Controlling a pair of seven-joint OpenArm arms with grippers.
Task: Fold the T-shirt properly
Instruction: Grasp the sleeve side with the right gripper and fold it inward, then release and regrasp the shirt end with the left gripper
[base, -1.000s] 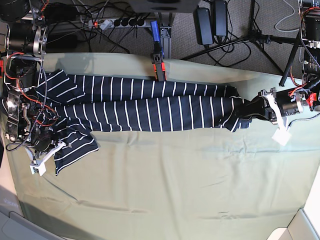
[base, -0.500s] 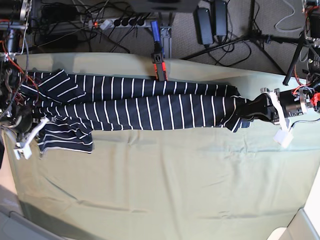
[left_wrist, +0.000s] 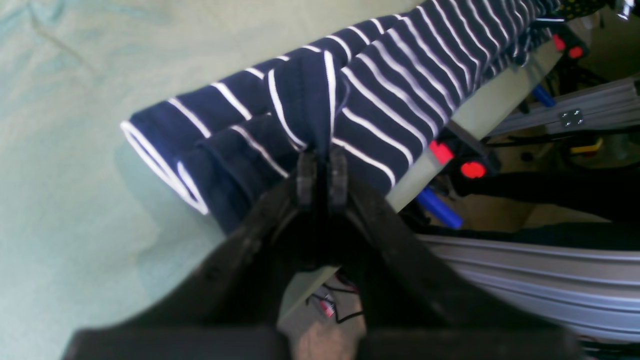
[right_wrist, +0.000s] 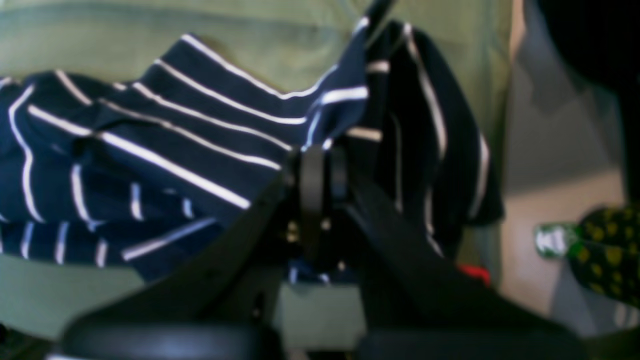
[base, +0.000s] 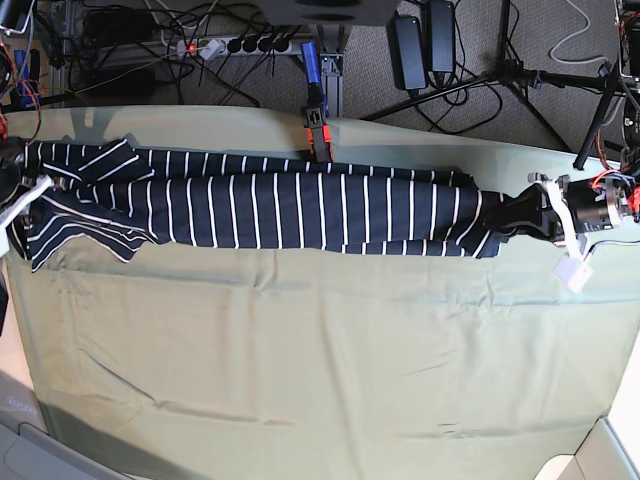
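The T-shirt (base: 280, 210), dark navy with thin white stripes, lies stretched in a long narrow band across the far part of the table. My left gripper (base: 505, 215) is shut on the shirt's right end; the left wrist view shows its fingertips (left_wrist: 321, 172) pinching a fold of the striped fabric (left_wrist: 400, 75). My right gripper (base: 20, 205) is at the table's left edge, shut on the shirt's left end. In the right wrist view its closed tips (right_wrist: 320, 160) hold bunched striped cloth (right_wrist: 175, 150).
A pale green cloth (base: 320, 360) covers the table. An orange and black clamp (base: 318, 135) grips the far edge just behind the shirt. A power strip and cables (base: 240, 45) and a stand (base: 510, 70) lie on the floor beyond.
My right gripper has pulled the shirt's left end farther left and toward the far edge. The left gripper has drawn slightly right. The shirt is now straighter and more taut.
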